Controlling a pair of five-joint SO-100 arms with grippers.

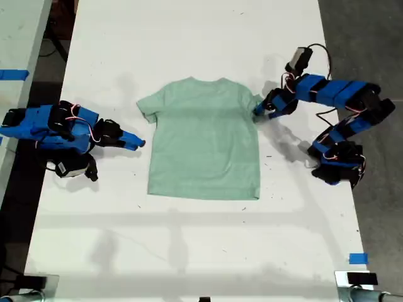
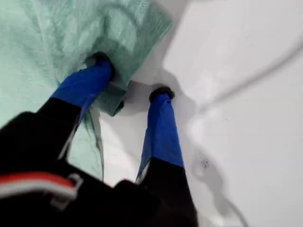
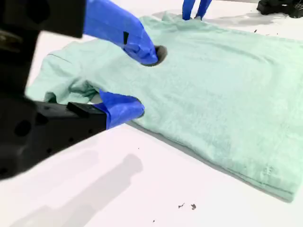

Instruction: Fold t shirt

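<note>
White table (image 1: pixel 189 38), 1 t shirt (image 1: pixel 204 141) lying flat at its middle. My first gripper (image 2: pixel 130 75), jaws spread, straddles 1 sleeve hem, ready to pinch. My second gripper (image 3: pixel 142 80), jaws spread, waits beside the opposite sleeve.

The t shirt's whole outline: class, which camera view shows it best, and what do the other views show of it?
The exterior view: the t shirt lies flat there, both sleeves, neck and hem visible. The first wrist view shows only one sleeve, with my first gripper open astride its edge. The second wrist view shows most of the body at a low angle, my second gripper open beside it.
</note>
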